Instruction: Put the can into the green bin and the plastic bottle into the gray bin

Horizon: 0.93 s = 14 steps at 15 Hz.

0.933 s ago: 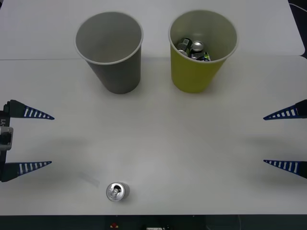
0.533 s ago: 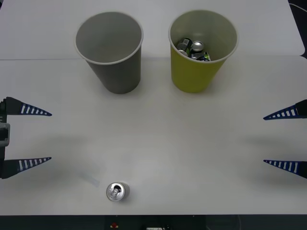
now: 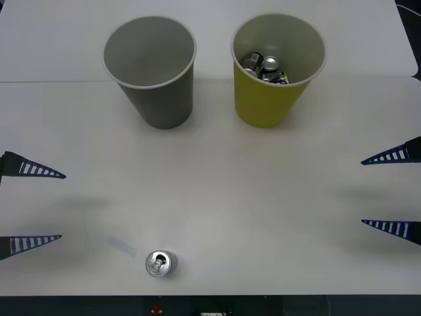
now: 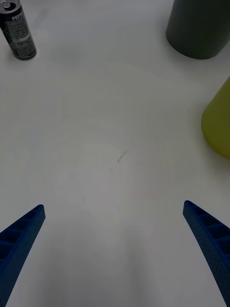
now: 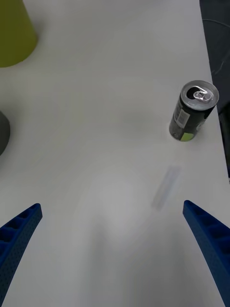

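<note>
A small dark can (image 3: 160, 263) with a silver pull-tab top stands upright near the table's front edge; it also shows in the left wrist view, can (image 5: 192, 111), and in the right wrist view, can (image 4: 18, 30). The gray bin (image 3: 152, 71) stands at the back left, empty inside. To its right the yellow-green bin (image 3: 276, 71) holds several cans. My left gripper (image 3: 33, 207) hovers open at the left edge, left of the can and apart from it. At the right edge my right gripper (image 3: 393, 191) is open and holds nothing. The plastic bottle is out of view.
The white table (image 3: 230, 191) is bare between the two grippers. A faint smudge (image 3: 122, 245) lies on the table just left of the can. The table's front edge runs close in front of the can.
My left gripper has drawn back to the left and shifted toward the table's front edge, staying open. The can, both bins and the right gripper have not moved.
</note>
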Tool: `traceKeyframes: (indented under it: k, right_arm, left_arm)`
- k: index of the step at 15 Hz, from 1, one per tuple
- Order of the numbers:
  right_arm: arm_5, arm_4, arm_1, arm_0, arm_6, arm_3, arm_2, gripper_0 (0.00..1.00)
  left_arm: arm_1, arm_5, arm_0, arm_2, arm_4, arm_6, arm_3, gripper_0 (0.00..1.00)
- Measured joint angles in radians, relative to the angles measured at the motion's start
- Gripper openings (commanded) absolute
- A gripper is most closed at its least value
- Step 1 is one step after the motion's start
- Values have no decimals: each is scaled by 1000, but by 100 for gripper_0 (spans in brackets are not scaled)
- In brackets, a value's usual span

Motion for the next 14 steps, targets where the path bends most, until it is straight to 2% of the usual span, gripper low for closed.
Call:
traceKeyframes:
  k: [10, 14]
  right_arm:
    - [0, 0, 0, 0, 0, 0, 0, 100]
    - [0, 0, 0, 0, 0, 0, 0, 100]
  left_arm:
    - [0, 18, -36, -270, 261, -386, 251, 100]
    - [0, 18, -99, -418, 370, -506, 370, 100]
